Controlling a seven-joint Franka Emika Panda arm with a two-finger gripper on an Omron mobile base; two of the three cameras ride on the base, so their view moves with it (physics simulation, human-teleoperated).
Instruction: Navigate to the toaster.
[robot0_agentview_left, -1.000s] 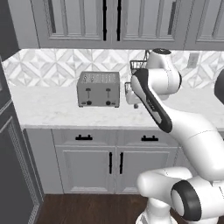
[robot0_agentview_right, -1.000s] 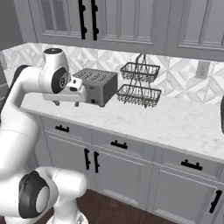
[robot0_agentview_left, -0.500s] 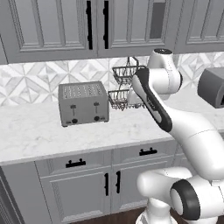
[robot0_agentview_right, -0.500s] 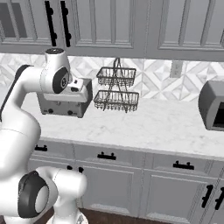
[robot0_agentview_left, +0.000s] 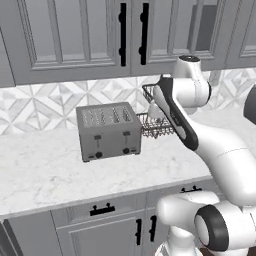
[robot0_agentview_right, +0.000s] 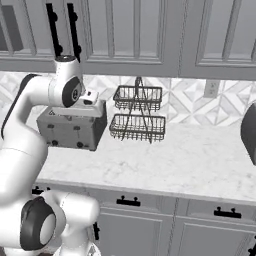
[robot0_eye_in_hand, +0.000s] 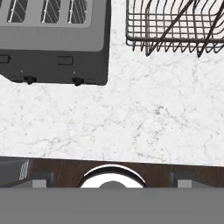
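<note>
Across the middle of the left base view runs the marble counter (robot0_agentview_left: 45, 180), with grey cabinet doors (robot0_agentview_left: 75, 35) filling the upper part of the frame above a patterned backsplash. Next in size is the arm, rising from the lower right of that view and folding over near the upper right, its hand held high above the counter.

Left of centre in the left base view sits the toaster (robot0_agentview_left: 109, 131), front facing the camera, its long axis running left to right along the wall. From the right base view it lies at centre left, partly behind the arm (robot0_agentview_right: 75, 129). Just beside it, toward frame right, stands a two-tier wire basket (robot0_agentview_right: 137, 112).

From the hand view the toaster (robot0_eye_in_hand: 57, 41) occupies the upper left and the basket (robot0_eye_in_hand: 175, 24) the upper right, so the toaster lies ahead and to the left of the hand. By my reading, any remaining travel is a sideways shift toward it.

Whether the gripper is spread or closed, I cannot tell.
</note>
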